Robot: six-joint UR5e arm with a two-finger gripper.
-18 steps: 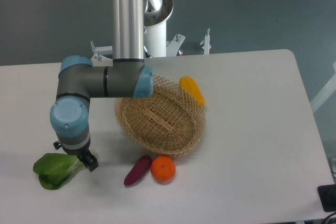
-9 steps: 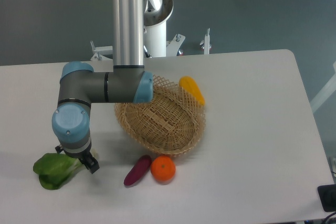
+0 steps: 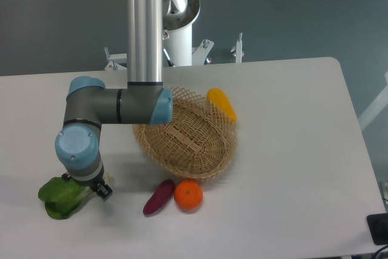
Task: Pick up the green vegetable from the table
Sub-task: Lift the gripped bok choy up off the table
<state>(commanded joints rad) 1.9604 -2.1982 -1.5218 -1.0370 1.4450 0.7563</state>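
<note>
The green vegetable (image 3: 59, 198), a bok choy with dark leaves and a pale stalk, lies on the white table (image 3: 291, 150) near its front left edge. My gripper (image 3: 97, 187) hangs straight over the stalk end, mostly hidden beneath the blue-capped wrist. Both dark fingertips show, one over the leaves and one at the right of the stalk. Whether the fingers are closed on the stalk cannot be seen.
A woven wicker basket (image 3: 185, 139) sits mid-table, right of my arm. A purple oblong vegetable (image 3: 158, 196) and an orange (image 3: 188, 196) lie in front of it. A yellow-orange vegetable (image 3: 221, 104) rests at the basket's far right rim.
The wrist has shifted a little lower over the bok choy's stalk end. The bok choy lies in the same spot.
</note>
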